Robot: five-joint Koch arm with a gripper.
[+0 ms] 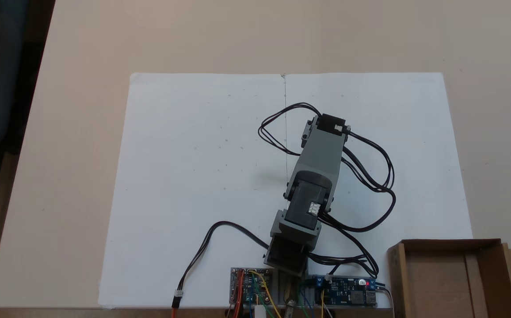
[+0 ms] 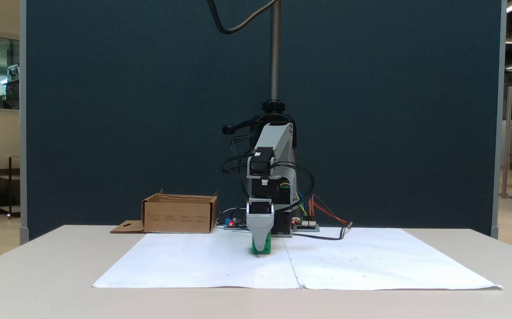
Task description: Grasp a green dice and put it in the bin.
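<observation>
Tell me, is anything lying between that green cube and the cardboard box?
Nothing visible does. The green dice sits on the white paper at the end effector, and the paper toward the bin looks bare.

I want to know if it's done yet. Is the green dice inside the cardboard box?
No, the green dice sits on the white paper under the pincer, away from the bin.

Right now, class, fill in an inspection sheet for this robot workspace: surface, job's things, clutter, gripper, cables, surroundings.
Surface: beige table under white paper sheets.
Job's things: green dice on the paper under the gripper; cardboard bin apart at the table edge, nothing seen inside.
Clutter: nothing seen.
Gripper: gripper down at the dice; one jaw faces the camera, state unclear.
Cables: black cables loop beside the arm; circuit boards at the base.
Surroundings: dark blue partition.
</observation>
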